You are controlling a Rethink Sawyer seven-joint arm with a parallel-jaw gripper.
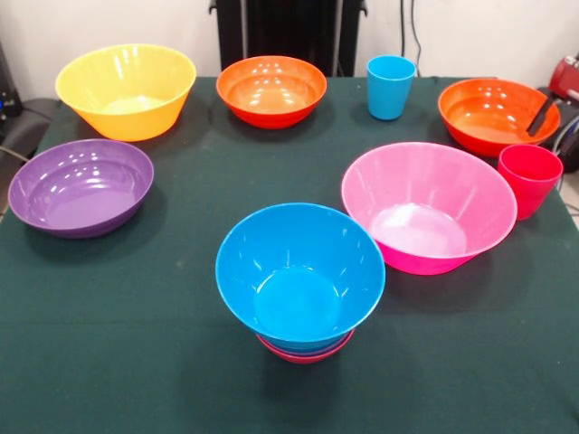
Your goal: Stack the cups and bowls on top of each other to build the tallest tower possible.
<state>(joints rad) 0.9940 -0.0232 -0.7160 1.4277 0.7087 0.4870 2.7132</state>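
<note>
Front view is showing little done: purple bowl (pixel 80 186) and yellow bowl (pixel 126 90) sitting loose at left, tower (pixel 300 278) standing centre-front, pink bowl (pixel 428 205) and red cup (pixel 529 179) waiting right. Gripper is showing at far right by the orange bowl, but its grip cannot be judged.

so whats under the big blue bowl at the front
Under the medium blue bowl, a blue rim and the edge of a small magenta-red bowl peek out on the green table. The blue bowl covers the rest, so their insides cannot be seen.
</note>
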